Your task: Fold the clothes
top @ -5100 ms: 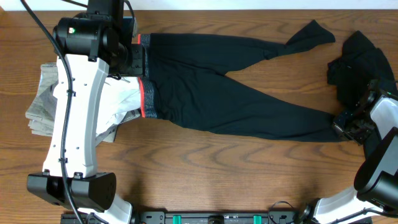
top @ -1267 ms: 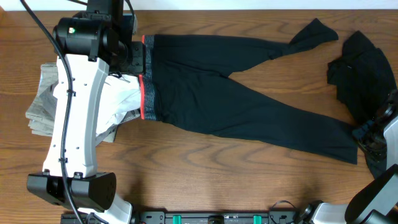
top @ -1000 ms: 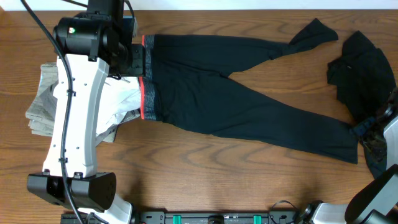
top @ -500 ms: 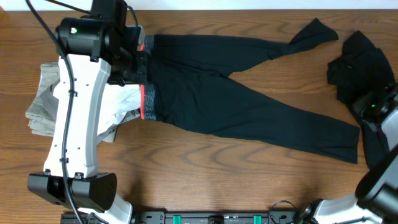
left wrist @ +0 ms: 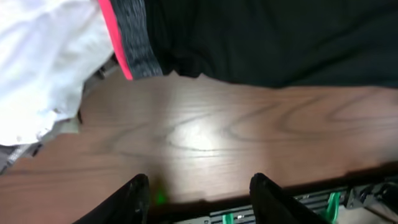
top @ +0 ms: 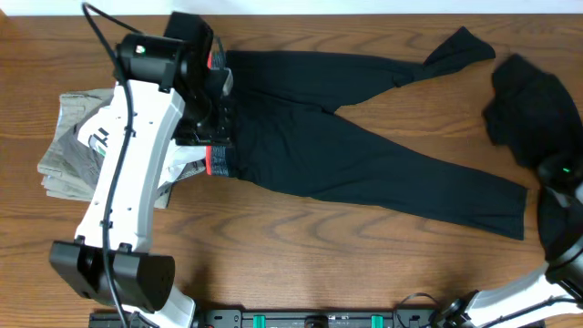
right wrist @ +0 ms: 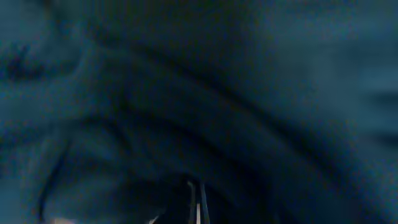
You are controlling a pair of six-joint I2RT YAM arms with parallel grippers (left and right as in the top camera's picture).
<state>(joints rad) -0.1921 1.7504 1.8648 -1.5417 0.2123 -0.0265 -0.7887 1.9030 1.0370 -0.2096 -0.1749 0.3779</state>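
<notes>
The clothes in hand are long black trousers [top: 364, 155], spread flat across the table with the legs pointing right. Their grey waistband with a coral edge [top: 217, 162] lies at the left. My left gripper [top: 217, 128] hovers over the waistband end. In the left wrist view it [left wrist: 199, 180] stands open over bare wood with nothing between its fingers, and the waistband [left wrist: 134, 43] lies just beyond. My right gripper [top: 557, 173] is at the far right edge, clear of the trouser cuff [top: 510, 214]. Its wrist view shows the jaws [right wrist: 198, 190] shut, pressed into dark fabric; any pinched cloth is hidden.
A crumpled black garment [top: 528, 109] lies at the right edge around my right gripper. A stack of grey and white clothes [top: 68, 146] sits at the left beneath my left arm, and its white cloth [left wrist: 43, 68] shows in the left wrist view. A rail [top: 310, 319] runs along the front edge.
My right gripper let go of the trouser cuff, moved onto the black garment and shut; that garment has shifted shape. My left arm swung right and forward along the waistband.
</notes>
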